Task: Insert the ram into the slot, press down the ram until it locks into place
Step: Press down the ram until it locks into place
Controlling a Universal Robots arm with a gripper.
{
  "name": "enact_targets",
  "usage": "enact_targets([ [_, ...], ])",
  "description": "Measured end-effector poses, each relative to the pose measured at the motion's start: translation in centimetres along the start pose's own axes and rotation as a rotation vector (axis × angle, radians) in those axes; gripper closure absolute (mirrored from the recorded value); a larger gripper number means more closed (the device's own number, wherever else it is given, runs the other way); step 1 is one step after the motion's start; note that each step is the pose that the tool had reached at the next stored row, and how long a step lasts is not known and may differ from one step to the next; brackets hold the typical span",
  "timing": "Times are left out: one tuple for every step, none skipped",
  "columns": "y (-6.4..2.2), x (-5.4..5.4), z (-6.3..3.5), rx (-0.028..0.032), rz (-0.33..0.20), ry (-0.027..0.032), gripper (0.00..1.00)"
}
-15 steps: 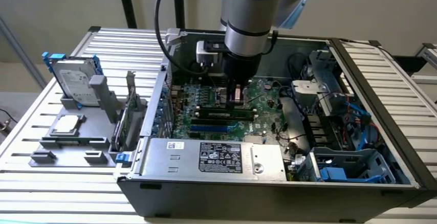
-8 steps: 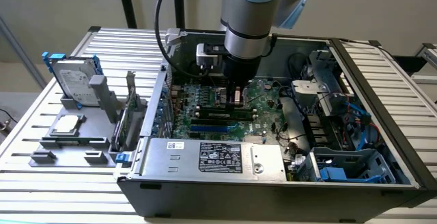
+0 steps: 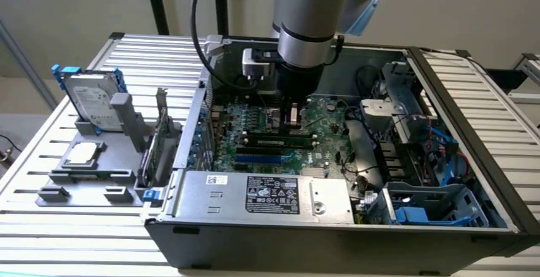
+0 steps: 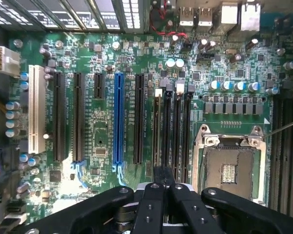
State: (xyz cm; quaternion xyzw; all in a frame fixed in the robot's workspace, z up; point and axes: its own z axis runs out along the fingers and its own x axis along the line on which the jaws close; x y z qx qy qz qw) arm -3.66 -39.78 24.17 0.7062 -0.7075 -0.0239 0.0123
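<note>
One ram (image 3: 281, 141) lies seated in a black slot (image 3: 279, 137) mid-motherboard (image 3: 325, 116), at about 6 o'clock from the gripper (image 4: 161, 187) hovering over the board. Its fingers look closed together on nothing. The stick is likely light, stiff and fragile (press its top edge, not the chips).

The arm (image 3: 310, 18) drops vertically from the exterior view's top centre, its gripper (image 4: 161, 183) pointing straight down with fingers closed together.
</note>
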Motion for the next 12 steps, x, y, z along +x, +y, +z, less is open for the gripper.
enact_targets([
  [0.01,0.03,-0.45,-0.0005,0.000,0.0001,0.90],
  [0.01,0.07,-0.91,-0.0012,0.000,0.0002,0.90],
  [0.00,0.12,-1.31,-0.0019,0.000,0.0000,0.90],
  [-0.02,0.15,-1.43,-0.0031,0.000,0.0003,0.90],
  [-0.03,0.16,-1.43,-0.0035,0.000,-0.0009,0.90],
  [-0.03,0.16,-1.42,-0.0034,0.000,-0.0012,0.90],
  [-0.03,0.16,-1.43,-0.0034,0.000,-0.0012,0.90],
  [-0.03,0.16,-1.42,-0.0034,0.000,-0.0013,0.90],
  [-0.03,0.16,-1.43,-0.0035,0.000,-0.0012,0.90],
  [-0.03,0.16,-1.43,-0.0034,0.000,-0.0012,0.90],
  [-0.03,0.16,-1.43,-0.0034,0.000,-0.0011,0.90],
  [-0.03,0.16,-1.43,-0.0035,0.000,-0.0010,0.90],
])
